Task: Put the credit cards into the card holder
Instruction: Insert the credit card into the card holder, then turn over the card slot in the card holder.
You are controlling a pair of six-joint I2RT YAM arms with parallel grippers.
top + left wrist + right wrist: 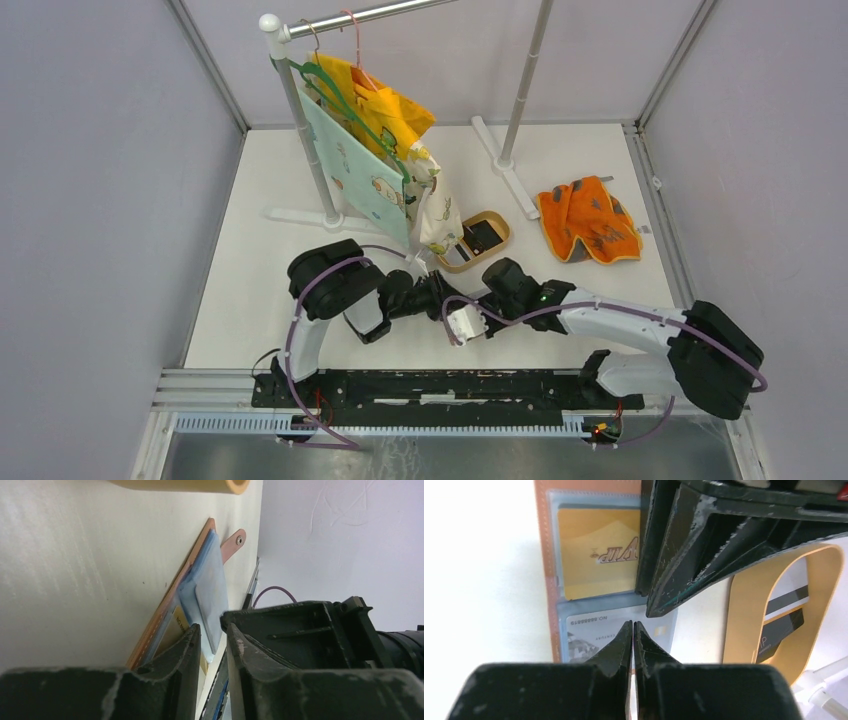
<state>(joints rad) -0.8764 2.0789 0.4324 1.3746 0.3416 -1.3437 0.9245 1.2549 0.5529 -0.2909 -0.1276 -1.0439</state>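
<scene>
The card holder (596,597) lies open on the white worktop (600,160). It has a reddish-brown stitched border and clear grey-blue pockets. In the right wrist view it fills the upper left and centre of the frame. A gold card (596,550) sits in its upper pocket and a grey card (589,635) with a printed number sits in the lower one. To the right of the frame a tan oval dish (744,610) holds dark striped cards (784,615).

The right pincer (633,627) is closed, tip against tip, with nothing seen between its fingers. Its tips sit over the top edge of the grey card.

The left wrist view shows the holder nearly edge-on, running from lower centre up to upper centre. This view alone shows the strap tab (232,544) with its metal snap. It also shows a grey-blue pocket leaf lifted off the brown cover. The left pincer (214,640) stands slightly apart. The lower corner of that leaf reaches into the gap, and the gap looks wider than the leaf. I cannot tell whether either finger touches it.

The top view hides the holder under the two wrists, which meet at centre frame. It does show the dish just above them and an orange cloth (588,222) at right. A clothes rail (300,110) with hanging cloths (375,150) stands at upper left.
</scene>
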